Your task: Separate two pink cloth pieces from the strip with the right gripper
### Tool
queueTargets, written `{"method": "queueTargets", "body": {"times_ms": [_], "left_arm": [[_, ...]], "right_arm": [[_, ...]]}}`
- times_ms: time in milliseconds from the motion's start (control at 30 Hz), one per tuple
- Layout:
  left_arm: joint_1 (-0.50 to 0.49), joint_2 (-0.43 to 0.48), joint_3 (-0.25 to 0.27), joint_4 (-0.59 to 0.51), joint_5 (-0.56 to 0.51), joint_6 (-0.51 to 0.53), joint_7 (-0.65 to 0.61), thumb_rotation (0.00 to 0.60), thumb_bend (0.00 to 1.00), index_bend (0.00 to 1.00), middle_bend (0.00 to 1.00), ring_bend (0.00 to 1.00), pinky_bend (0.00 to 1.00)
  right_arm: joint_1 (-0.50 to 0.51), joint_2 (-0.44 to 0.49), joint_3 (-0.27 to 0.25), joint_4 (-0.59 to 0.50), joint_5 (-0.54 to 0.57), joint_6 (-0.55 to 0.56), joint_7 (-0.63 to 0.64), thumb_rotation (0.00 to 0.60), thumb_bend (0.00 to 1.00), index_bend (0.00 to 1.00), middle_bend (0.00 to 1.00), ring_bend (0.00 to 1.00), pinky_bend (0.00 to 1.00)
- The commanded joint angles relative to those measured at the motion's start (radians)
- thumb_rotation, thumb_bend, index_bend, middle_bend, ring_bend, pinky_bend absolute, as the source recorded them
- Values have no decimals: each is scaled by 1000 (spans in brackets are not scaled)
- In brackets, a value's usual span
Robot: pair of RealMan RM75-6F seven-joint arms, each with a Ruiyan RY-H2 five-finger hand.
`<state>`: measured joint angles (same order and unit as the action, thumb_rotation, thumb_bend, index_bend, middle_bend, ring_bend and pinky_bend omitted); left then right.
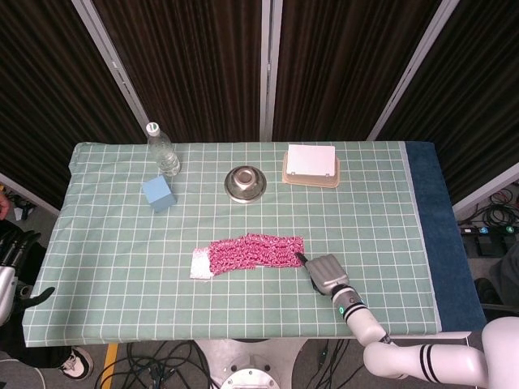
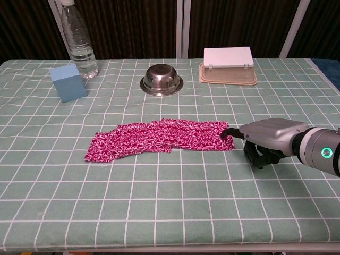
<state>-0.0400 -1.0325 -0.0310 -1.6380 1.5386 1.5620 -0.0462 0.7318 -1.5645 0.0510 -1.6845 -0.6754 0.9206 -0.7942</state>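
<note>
Pink strip (image 2: 159, 139): flat at mid-table, overlapping cloth pieces. Right hand (image 2: 268, 139): just beside the strip's right end, index fingertip touching its edge, other fingers curled under, holding nothing. Left hand (image 1: 11, 261): off the table's left edge, fingers apart, empty. Behind: bottle (image 2: 78, 40), blue block (image 2: 68, 83), bowl (image 2: 161, 79), lidded box (image 2: 228, 66).

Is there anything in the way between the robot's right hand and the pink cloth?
Nothing visible stands between them. The right hand is already at the right end of the pink cloth strip, with a dark fingertip at its edge. The bowl stands farther back.
</note>
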Motion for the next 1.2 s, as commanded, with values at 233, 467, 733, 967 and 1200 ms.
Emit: {"method": "queueTargets", "body": {"times_ms": [233,467,733,967,1200], "left_arm": [[-3,-3,0,-6,3,-4,13,600,0,137,107,39,137],[-8,-6,0,-13,2,-15,28,600,0,137,107,39,137],[-13,-10,-2,-21,0,-21,43,600,0,137,107,39,137],[-20,-13,-3,-30,6,-26,57,600,0,137,107,39,137],[-16,-7,-4,-34,1,-21,56,600,0,137,107,39,137]], "right_arm": [[0,45,-36,-15,25,31,27,600,1000,83,890,868,734],[-26,117,-71,-32,34,51,70,600,1000,84,890,868,734],[-61,213,-100,-28,30,44,144,600,1000,95,890,868,734],[-67,229,-76,-69,-80,53,206,600,1000,97,890,868,734],[-4,152,-65,-59,-31,15,134,600,1000,97,890,868,734]]}}
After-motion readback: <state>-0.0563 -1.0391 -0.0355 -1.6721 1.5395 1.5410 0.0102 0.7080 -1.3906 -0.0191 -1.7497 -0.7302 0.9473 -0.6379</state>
